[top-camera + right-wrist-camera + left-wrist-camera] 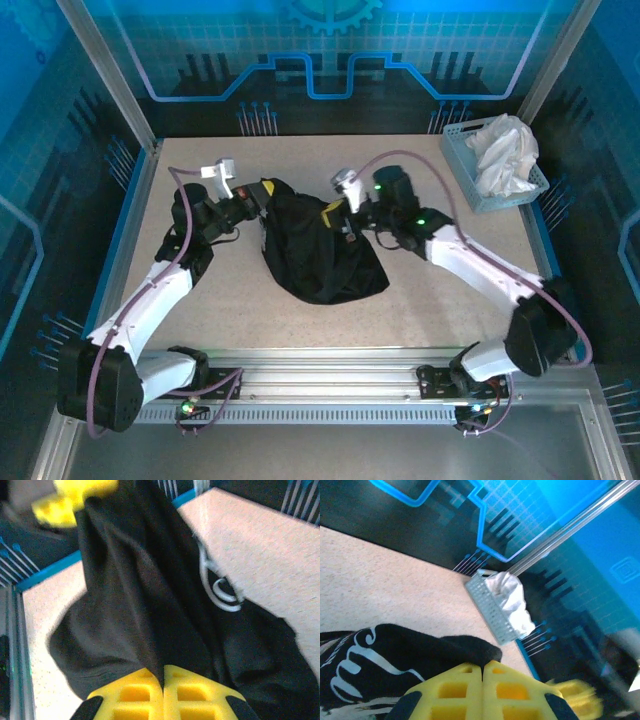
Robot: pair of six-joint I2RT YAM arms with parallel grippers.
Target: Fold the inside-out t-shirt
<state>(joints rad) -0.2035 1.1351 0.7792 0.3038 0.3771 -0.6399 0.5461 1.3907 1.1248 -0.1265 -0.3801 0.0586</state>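
The crumpled black cotton t-shirt (pixel 320 255) lay bunched in the middle of the speckled beige table (pixel 200 310), nearer the far side than my bases, and I had hold of it with both arms. My left gripper (pixel 264 190) was at the shirt's far left corner; from its wrist camera the yellow fingers (pixel 455 687) were pressed flat together, with a fold of black fabric sitting right at their tips and white script lettering (pixel 350 655) running across the cloth to the left of them. My right gripper (pixel 337 212) was at the far right part of the heap, just beside the left one with a short span of shirt between them. Its yellow fingers (pixel 190 690) were also closed against each other, and a ridge of black fabric ran straight down into the seam between them, so they were clamped on the shirt. In the right wrist view the cloth rose in a taut, creased sheet from those fingers up to the other yellow gripper, blurred at the top left, and a white looped mark (pixel 220 587) showed on the fabric to the right. The rest of the garment sagged onto the table in a rounded pile towards the near side. Well apart, at the far right corner, a light blue perforated plastic basket (pixel 458 165) held a crumpled white cloth (pixel 503 152).
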